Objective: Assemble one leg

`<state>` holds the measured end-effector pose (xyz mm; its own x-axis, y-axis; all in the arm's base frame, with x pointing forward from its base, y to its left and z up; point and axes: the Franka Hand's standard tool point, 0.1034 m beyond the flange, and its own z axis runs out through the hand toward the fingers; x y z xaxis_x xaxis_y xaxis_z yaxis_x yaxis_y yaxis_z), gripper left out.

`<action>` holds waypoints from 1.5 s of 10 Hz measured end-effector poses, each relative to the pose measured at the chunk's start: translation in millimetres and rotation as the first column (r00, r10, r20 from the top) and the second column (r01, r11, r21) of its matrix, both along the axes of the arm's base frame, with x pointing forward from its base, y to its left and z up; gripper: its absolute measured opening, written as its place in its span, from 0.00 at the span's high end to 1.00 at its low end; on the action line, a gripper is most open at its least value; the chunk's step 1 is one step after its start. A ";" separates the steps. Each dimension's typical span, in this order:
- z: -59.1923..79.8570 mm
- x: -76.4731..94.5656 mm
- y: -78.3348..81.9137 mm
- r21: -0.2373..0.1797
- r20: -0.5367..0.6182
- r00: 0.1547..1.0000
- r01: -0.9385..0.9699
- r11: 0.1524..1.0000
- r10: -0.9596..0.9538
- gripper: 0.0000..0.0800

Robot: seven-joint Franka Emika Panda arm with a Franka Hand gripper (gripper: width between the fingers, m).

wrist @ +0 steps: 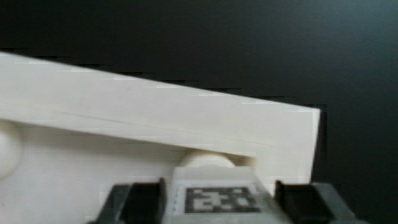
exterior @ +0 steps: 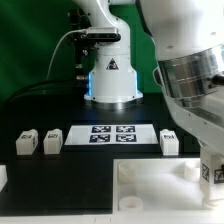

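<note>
Exterior view: we count four legs and one marker board. The first loose leg and second loose leg stand at center left, and the third loose leg at center right. At lower right the gripper is clamped on the leg above the socketed white piece. We cannot tell whether it is seated in a socket.

marker board: frame centre, flat on black table | large white socketed piece: lower right, foreground
</note>
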<state>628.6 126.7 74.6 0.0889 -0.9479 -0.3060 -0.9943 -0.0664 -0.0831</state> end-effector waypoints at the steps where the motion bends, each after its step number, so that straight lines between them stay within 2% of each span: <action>1: -0.4 -0.3 0.1 0.001 -0.005 1.000 0.012 1.000 -0.012 0.63; 3: -0.7 -0.6 0.4 -0.001 0.001 1.000 -0.006 1.000 0.006 0.62; 4: -0.8 -0.7 0.5 -0.003 0.011 0.999 -0.038 0.999 0.038 0.40; 5: -0.9 -0.8 0.8 -0.003 0.011 0.999 -0.039 0.999 0.039 0.24; 6: -1.7 -1.4 -0.5 -0.014 0.038 0.991 -0.127 0.992 0.127 0.20; 7: -2.9 -2.6 -3.9 -0.039 0.084 0.953 -0.290 0.956 0.292 0.20; 8: 0.2 -1.9 -7.9 -0.079 0.115 0.858 -0.495 0.865 0.501 0.19; 9: 3.0 -0.2 -8.0 -0.113 0.125 0.770 -0.615 0.780 0.625 0.19; 12: 1.1 -0.5 -9.7 -0.167 0.170 0.576 -0.783 0.600 0.799 0.19; 13: -0.3 3.3 -10.8 -0.264 0.160 0.415 -0.856 0.444 0.896 0.19; 14: -1.2 5.5 -7.6 -0.331 0.137 0.290 -0.888 0.319 0.947 0.19; 15: -2.0 6.7 -7.3 -0.361 0.132 0.247 -0.890 0.279 0.960 0.19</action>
<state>635.3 119.5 72.6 0.9828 -0.1703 0.0709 -0.1549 -0.9706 -0.1843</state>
